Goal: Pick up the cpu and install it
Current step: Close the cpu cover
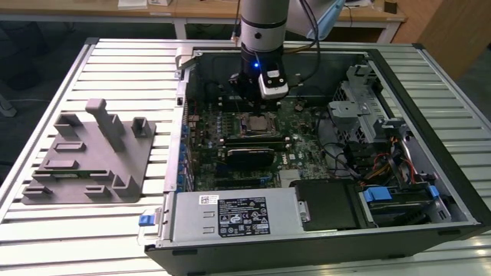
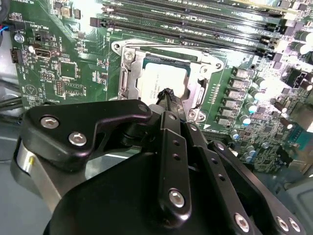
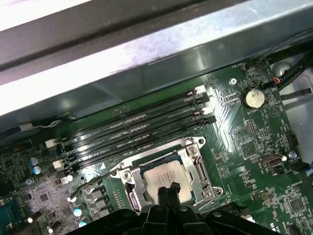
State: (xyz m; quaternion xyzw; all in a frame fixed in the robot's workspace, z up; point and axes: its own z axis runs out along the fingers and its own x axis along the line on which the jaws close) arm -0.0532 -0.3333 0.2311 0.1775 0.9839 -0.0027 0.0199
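One pale silver square cpu [image 3: 156, 177] sits in steel socket frame [image 3: 198, 166]; black hand [image 3: 169, 191] hovers just over it, fingertips pinched together.

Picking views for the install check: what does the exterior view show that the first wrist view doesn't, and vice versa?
Exterior view: grey plastic tray with upright blocks beside the open black computer case, plus the silver power supply box. First wrist view: round silver coin cell. Both: pale silver square cpu lying in its metal-framed socket, black gripper shut, tips over it; contact unclear.
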